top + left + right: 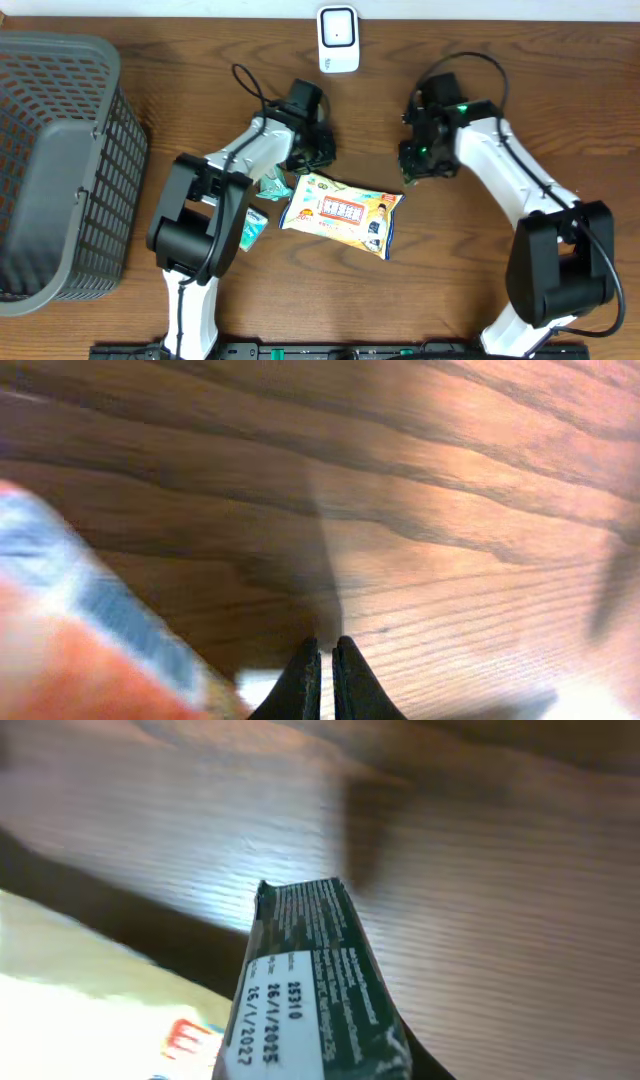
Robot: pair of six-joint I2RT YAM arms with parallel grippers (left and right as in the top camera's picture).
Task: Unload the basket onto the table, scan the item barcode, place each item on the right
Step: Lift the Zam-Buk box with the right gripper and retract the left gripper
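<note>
Grey mesh basket (118, 190) stands at the table's left edge. Right gripper (418, 165) clamps a dark green packet (315, 990) just beside the yellow bag (340, 212). Left gripper (326, 648) is closed, fingers pressed together.

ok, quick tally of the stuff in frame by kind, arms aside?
Basket: 1
Scanner: 1
Big yellow packet: 1
Small teal packets: 2
Dark green packet: 1
Orange packet: 1
Total: 7
</note>
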